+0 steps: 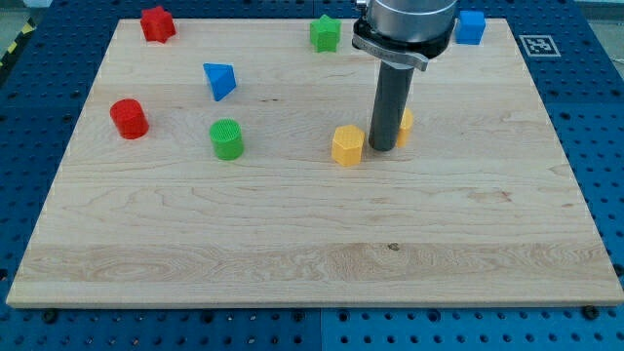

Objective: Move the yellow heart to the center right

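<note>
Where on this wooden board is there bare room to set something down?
The wooden board is bare below the yellow hexagonal block and green cylinder, and right of my tip. It is crowded where my tip meets the half-hidden yellow block.

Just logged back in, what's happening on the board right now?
My tip is down on the wooden board, between two yellow blocks. The yellow hexagonal block sits just to its left in the view; the other yellow block, probably the heart, is mostly hidden behind the rod on its right. It lies near the board's middle, not yet at the center right. The other blocks lie apart.
</note>
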Controlling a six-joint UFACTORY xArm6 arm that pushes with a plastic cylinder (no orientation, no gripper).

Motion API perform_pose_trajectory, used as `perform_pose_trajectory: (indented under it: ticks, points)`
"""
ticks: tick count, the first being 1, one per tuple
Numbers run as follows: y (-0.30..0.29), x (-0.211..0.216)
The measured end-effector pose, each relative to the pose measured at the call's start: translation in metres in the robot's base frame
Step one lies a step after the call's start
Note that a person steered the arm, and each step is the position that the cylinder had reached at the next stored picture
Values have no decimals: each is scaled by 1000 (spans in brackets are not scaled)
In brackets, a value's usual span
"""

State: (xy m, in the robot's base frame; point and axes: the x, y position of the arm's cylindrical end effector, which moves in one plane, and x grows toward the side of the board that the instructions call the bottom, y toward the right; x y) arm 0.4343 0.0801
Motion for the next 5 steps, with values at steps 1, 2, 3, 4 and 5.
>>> perform_pose_trajectory:
  ticks: [1,2,3,4,5]
  points:
    - [1,-8]
    - [1,-24]
    - [11,-25]
    - [27,-25]
    - [30,-26]
